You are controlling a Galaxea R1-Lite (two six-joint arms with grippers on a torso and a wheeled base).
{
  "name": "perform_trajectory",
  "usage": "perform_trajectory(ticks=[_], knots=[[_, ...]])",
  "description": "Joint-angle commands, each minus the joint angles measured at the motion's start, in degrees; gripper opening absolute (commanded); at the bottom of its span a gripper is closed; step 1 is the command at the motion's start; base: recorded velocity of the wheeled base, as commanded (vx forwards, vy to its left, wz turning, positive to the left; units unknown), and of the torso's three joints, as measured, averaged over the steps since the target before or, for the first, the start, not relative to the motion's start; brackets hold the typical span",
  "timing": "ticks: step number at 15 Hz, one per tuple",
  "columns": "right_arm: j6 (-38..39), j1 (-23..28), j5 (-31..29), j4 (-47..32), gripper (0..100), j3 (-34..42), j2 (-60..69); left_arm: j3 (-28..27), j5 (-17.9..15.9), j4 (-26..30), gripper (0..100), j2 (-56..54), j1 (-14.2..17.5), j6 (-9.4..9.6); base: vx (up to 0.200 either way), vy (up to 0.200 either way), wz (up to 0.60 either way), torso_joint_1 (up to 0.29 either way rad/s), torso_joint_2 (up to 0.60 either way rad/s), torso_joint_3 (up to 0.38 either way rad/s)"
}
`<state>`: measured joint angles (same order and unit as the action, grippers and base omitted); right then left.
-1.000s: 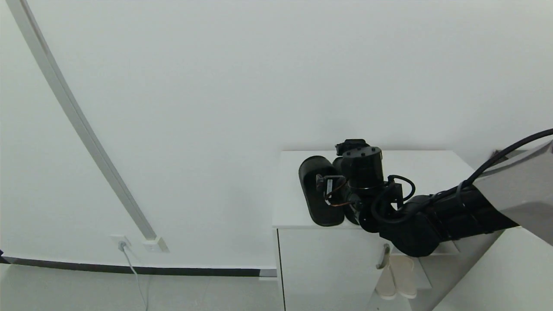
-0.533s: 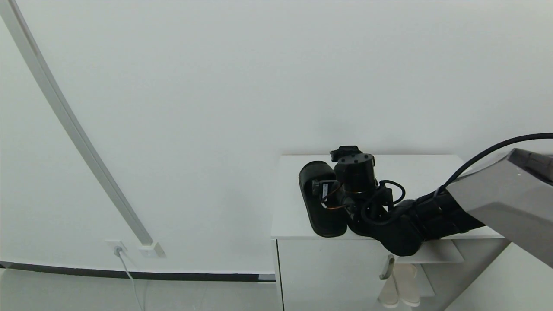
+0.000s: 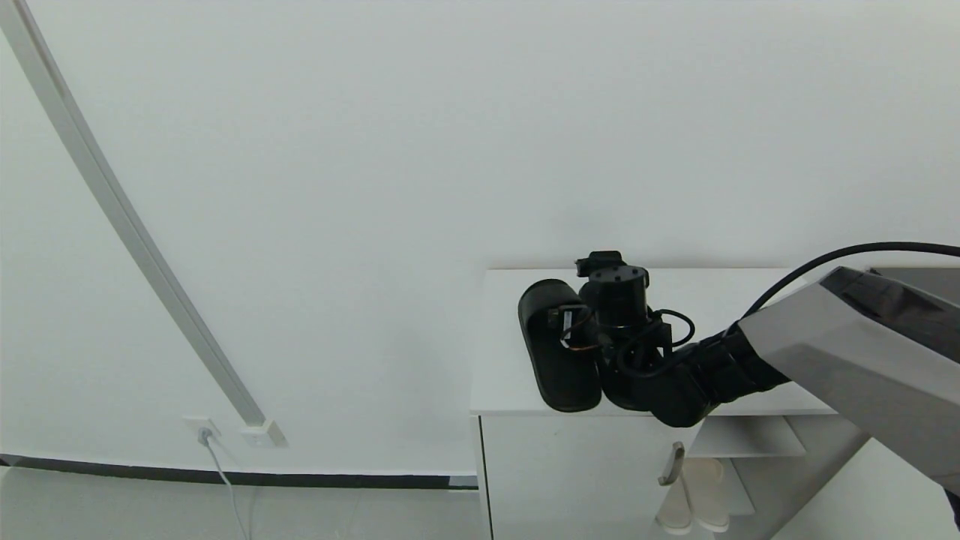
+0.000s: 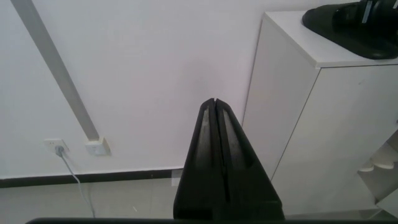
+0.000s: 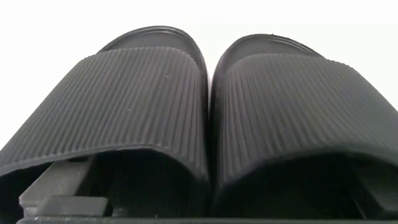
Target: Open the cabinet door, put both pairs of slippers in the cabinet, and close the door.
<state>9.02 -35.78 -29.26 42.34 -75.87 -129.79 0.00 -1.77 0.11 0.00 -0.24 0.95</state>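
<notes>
Black slippers (image 3: 559, 352) lie side by side on top of the cabinet (image 3: 570, 465), with their straps directly over the right fingers (image 5: 59, 190). Those fingers stand apart, 1 under each strap, not yet clamped. Left fingers (image 4: 230, 155) are pressed together, hold nothing, and are well apart from the pair. White slippers (image 3: 694, 499) sit on a shelf inside, below the right fingers. Recommendation: pinch both inner walls together, confirm 2 slippers are held, then lift clear of the top edge before lowering.
</notes>
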Motion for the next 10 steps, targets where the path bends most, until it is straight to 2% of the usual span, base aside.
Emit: perform_trajectory(ticks=[1,2,3,10], knots=[[-0.4,0.0,0.1,0.5,100,-0.2,-0.9,0.0,0.0,0.0,0,0.1,0.1,0.02,0.000,0.000,0.00,0.000,0.00,0.000],[-0.4,0.0,0.0,0.6,100,-0.2,-1.0,0.0,0.0,0.0,0,0.0,0.0,0.02,0.000,0.000,0.00,0.000,0.00,0.000],[-0.4,0.0,0.0,0.6,0,-0.2,-1.1,0.0,0.0,0.0,0,0.0,0.0,0.02,0.000,0.000,0.00,0.000,0.00,0.000],[-0.4,0.0,0.0,0.6,0,-0.2,-1.0,0.0,0.0,0.1,0,0.1,0.1,-0.07,0.000,0.000,0.00,0.000,0.00,0.000]])
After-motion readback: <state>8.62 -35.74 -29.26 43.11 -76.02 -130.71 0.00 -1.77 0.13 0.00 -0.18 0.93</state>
